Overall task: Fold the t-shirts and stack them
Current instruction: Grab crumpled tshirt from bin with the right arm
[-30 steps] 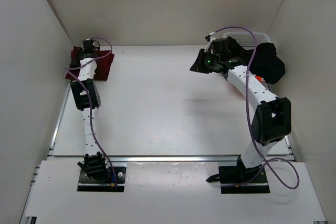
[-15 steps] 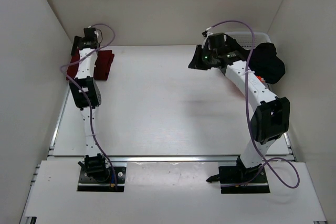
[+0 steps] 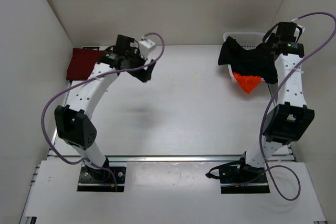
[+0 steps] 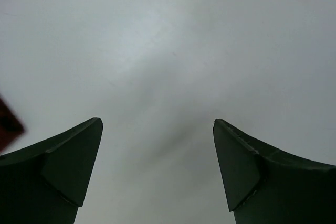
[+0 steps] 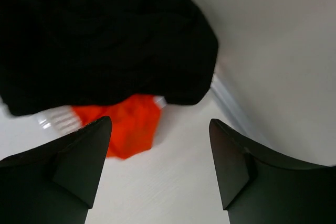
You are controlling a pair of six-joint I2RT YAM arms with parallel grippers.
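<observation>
The dark red t-shirt point(image 3: 83, 63) lies folded flat at the table's back left; a sliver of it point(image 4: 7, 125) shows at the left wrist view's edge. My left gripper point(image 3: 145, 71) point(image 4: 156, 121) hangs open over bare table, right of that shirt, holding nothing. The black t-shirt point(image 3: 247, 59) point(image 5: 105, 40) is bunched and draped over the white basket point(image 3: 245, 37). The orange t-shirt point(image 3: 247, 82) point(image 5: 126, 124) pokes out beneath it onto the table. My right gripper point(image 3: 271, 45) point(image 5: 159, 121) is open just above and right of the black shirt, with nothing between its fingers.
The basket stands in the back right corner against the right wall point(image 3: 315, 51). White enclosure walls close in the back and both sides. A metal rail point(image 3: 173, 157) runs along the near edge in front of both arm bases.
My left gripper opened and swung right, away from the dark red shirt. My right gripper opened and moved right towards the wall; the black shirt still hangs over the basket.
</observation>
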